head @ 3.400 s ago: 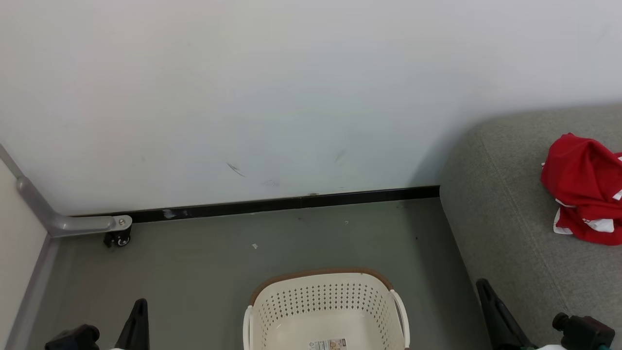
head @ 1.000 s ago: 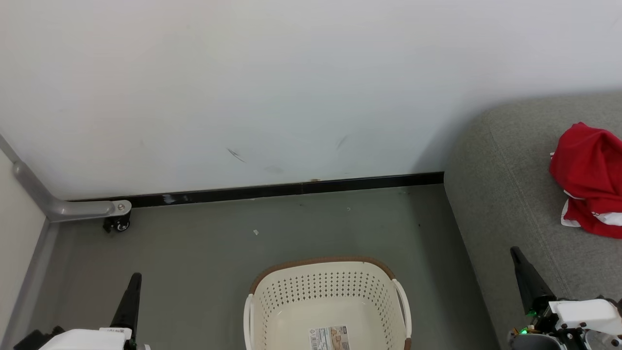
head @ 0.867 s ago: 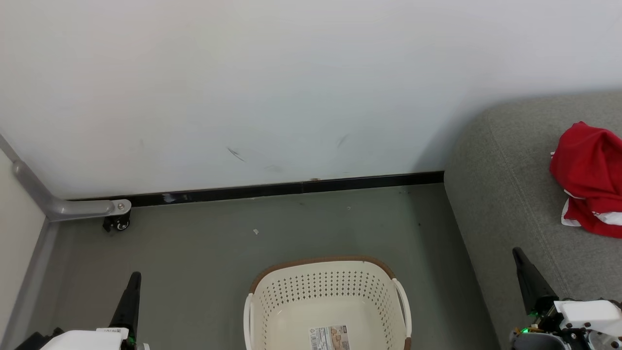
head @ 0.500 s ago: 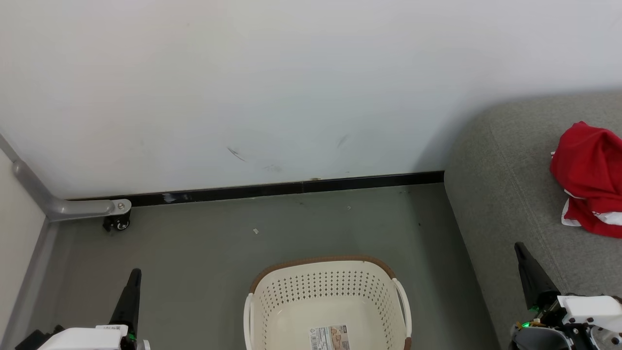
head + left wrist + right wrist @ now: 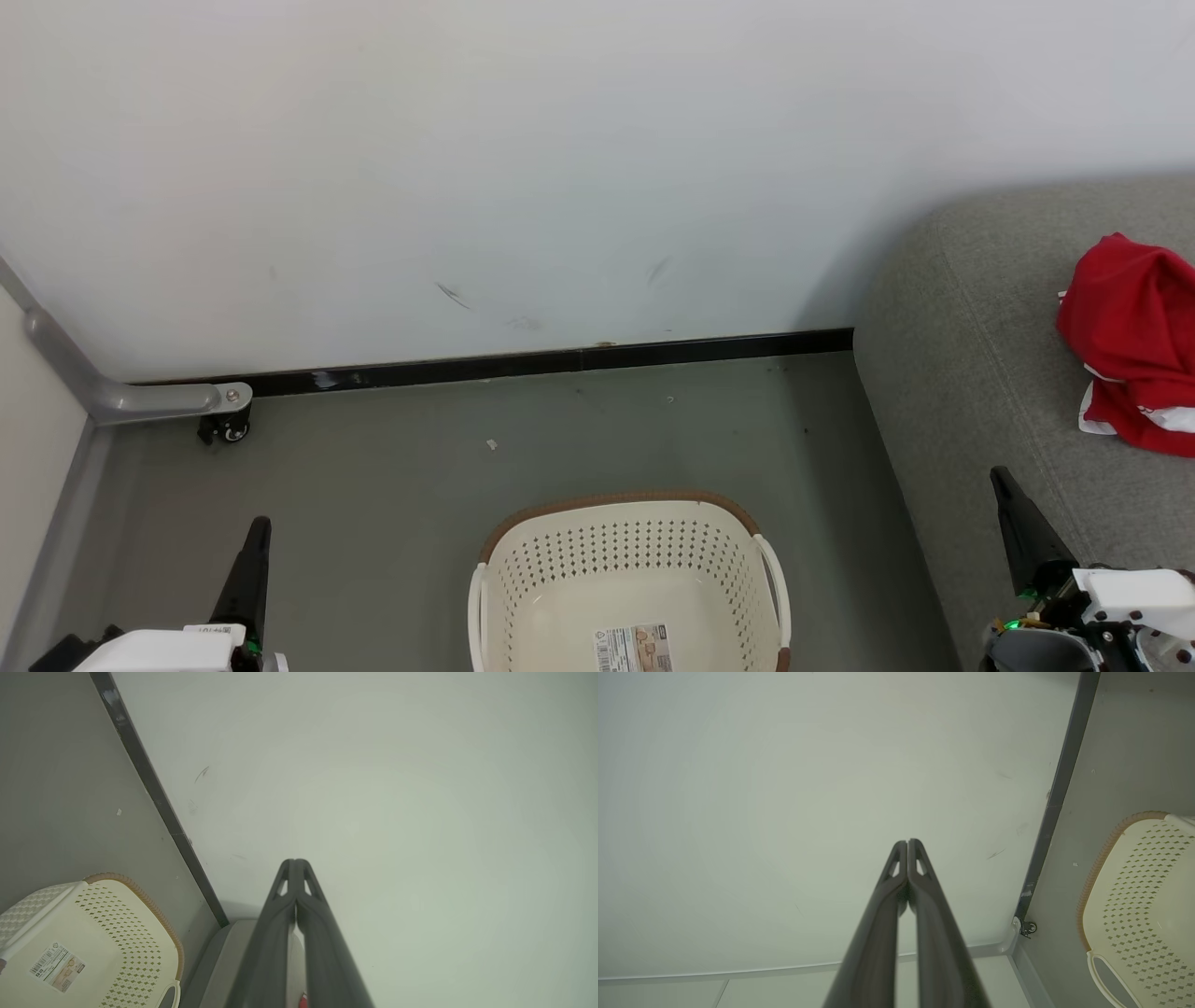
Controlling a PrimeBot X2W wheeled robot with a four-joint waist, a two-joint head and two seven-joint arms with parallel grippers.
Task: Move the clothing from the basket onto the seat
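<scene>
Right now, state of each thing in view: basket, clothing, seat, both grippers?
basket: upright on the floor, empty apart from its label
clothing: crumpled heap lying on the seat
seat: carrying the clothing
left gripper: shut, holding nothing
right gripper: shut, holding nothing

A white wall [image 5: 560,140] is running across the back, carrying faint dark scuff marks [image 5: 453,298]. A black skirting strip [image 5: 523,365] is lining its foot. The grey floor [image 5: 392,485] is showing a small white speck [image 5: 491,445]. At left, a grey metal bar [image 5: 149,402] is sitting on a black castor [image 5: 227,431] beside a cream panel [image 5: 33,439].
</scene>
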